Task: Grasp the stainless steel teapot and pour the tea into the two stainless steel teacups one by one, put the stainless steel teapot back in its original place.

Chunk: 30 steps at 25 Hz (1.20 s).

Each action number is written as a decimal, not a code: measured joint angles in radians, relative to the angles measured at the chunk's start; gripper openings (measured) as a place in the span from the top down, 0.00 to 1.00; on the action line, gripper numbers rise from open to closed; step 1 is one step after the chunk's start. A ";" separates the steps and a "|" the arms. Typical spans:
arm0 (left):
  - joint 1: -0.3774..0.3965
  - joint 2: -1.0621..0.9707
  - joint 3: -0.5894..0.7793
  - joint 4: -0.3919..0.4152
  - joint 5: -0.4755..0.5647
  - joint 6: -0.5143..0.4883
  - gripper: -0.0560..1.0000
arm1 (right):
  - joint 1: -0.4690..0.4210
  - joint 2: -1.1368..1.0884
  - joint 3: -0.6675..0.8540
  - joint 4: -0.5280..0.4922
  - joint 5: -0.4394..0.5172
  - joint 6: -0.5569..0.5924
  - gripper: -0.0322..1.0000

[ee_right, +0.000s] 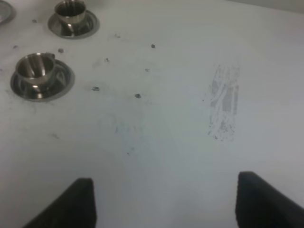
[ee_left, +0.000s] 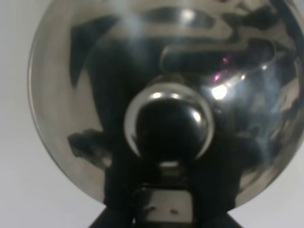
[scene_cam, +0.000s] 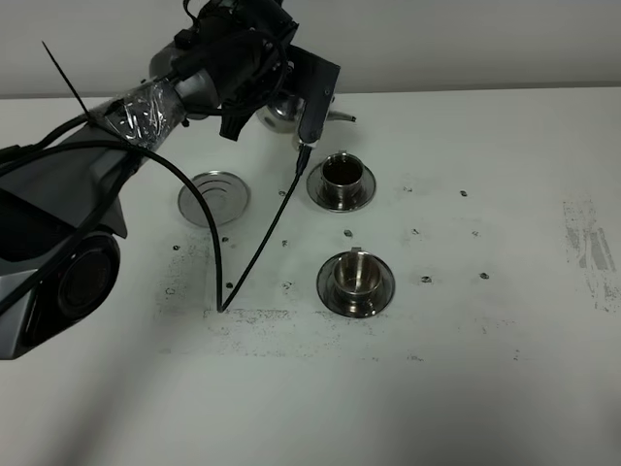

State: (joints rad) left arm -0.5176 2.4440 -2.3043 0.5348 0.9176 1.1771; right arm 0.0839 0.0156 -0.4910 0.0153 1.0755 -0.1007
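**A:** Teapot (scene_cam: 278, 110)?

**B:** At the far side of the table (scene_cam: 485, 369), just behind the far cup (scene_cam: 341, 173), half hidden under the left arm. Spout (scene_cam: 340, 118) out toward the right of the high view. Touching the table or hanging above it: impossible to tell.

**A:** Left gripper (ee_left: 164, 211)?

**B:** Clamped tight on the teapot. From its wrist camera, only the shiny lid and the round knob (ee_left: 168, 126), very close and filling the view.

**A:** Right gripper (ee_right: 164, 204)?

**B:** Fingers spread wide apart, over bare table, near a grey smudge (ee_right: 223, 102). Well away from both cups.

**A:** And the cups?

**B:** Far cup dark inside, upright on its own saucer. Near cup (scene_cam: 355, 275) shiny inside, upright on a saucer too, closer to the front edge and roughly in line with the other. Clearly apart from each other.

**A:** Empty saucer (scene_cam: 213, 198)?

**B:** Flat on the table, to the left of the far cup, apart from the teapot.
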 joint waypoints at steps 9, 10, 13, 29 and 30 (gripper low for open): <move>0.011 -0.033 0.000 -0.193 0.161 -0.420 0.78 | 0.000 0.000 0.000 0.000 0.000 0.000 0.40; 0.015 -0.033 0.000 -0.202 0.175 -0.473 0.78 | 0.000 0.000 0.000 0.000 0.000 0.000 0.40; 0.030 -0.033 0.000 -0.213 0.190 -0.606 0.78 | 0.000 0.000 0.000 0.000 0.000 0.000 0.40; 0.056 0.050 0.000 -0.217 0.173 -0.676 0.78 | 0.000 0.000 0.000 0.000 0.000 0.000 0.40; 0.056 0.055 0.000 -0.217 0.173 -0.676 0.78 | 0.000 0.000 0.000 0.000 0.000 0.000 0.40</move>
State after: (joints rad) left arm -0.4612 2.4987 -2.3043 0.3181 1.0910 0.5014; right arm 0.0839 0.0156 -0.4910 0.0153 1.0755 -0.1007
